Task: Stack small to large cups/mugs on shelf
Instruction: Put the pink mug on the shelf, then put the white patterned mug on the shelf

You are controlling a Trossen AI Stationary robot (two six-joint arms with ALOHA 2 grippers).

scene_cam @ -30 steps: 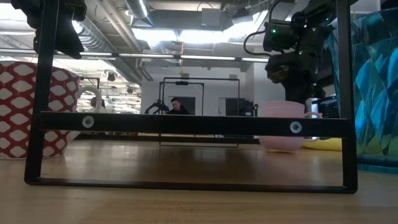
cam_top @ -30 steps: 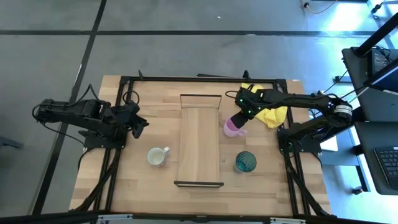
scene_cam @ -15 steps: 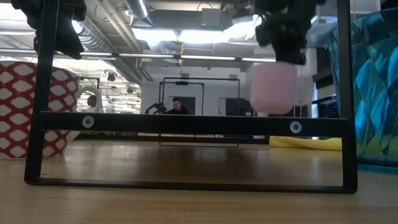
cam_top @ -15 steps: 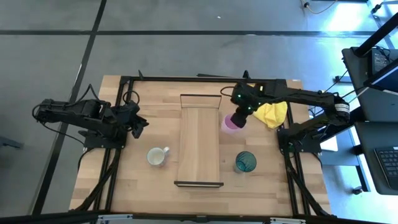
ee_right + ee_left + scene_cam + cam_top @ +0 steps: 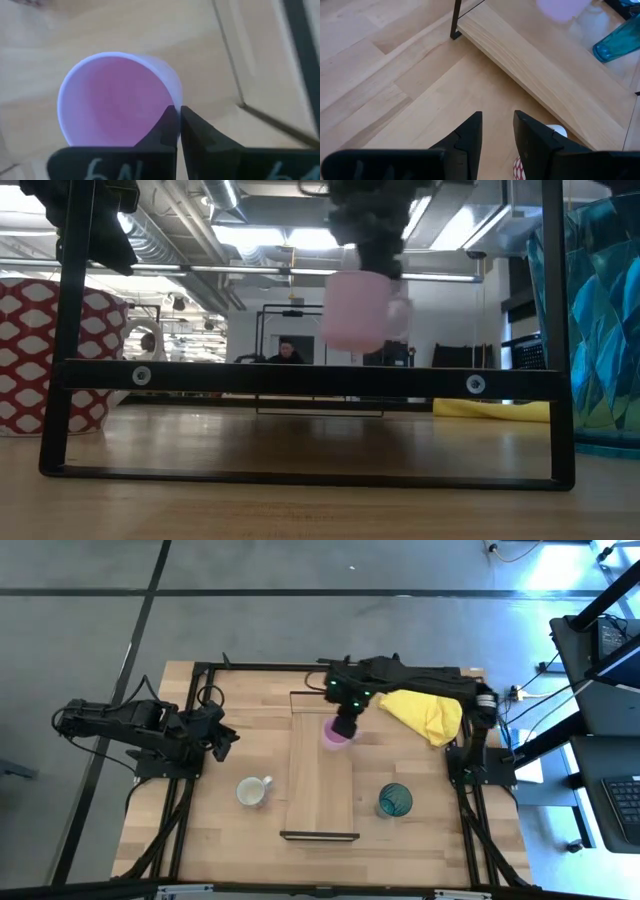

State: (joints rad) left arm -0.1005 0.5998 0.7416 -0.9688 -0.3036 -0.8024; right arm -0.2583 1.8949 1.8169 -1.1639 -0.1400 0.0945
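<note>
My right gripper (image 5: 344,724) is shut on the pink mug (image 5: 336,735) above the far end of the light-wood shelf (image 5: 322,780); in the low view the mug (image 5: 357,311) hangs clear above the shelf. The white mug with a red pattern (image 5: 254,791) stands upright on the table left of the shelf. The teal cup (image 5: 394,801) stands on its base right of the shelf. My left gripper (image 5: 228,740) waits at the table's left, slightly open and empty. My right gripper pinches the pink mug's rim wall (image 5: 172,102), one finger inside the mug and one outside. The fingers come from above, pointing down. The mug hangs upright below the fingers, lifted clear of the shelf.
A yellow cloth (image 5: 425,712) lies at the table's far right. The shelf's dark metal end frames (image 5: 320,836) stand at its near and far ends.
My right gripper has lifted the pink mug off the table right of the shelf and carried it toward the table's left, to above the shelf's far end. The mug stays upright, hanging below the fingers.
</note>
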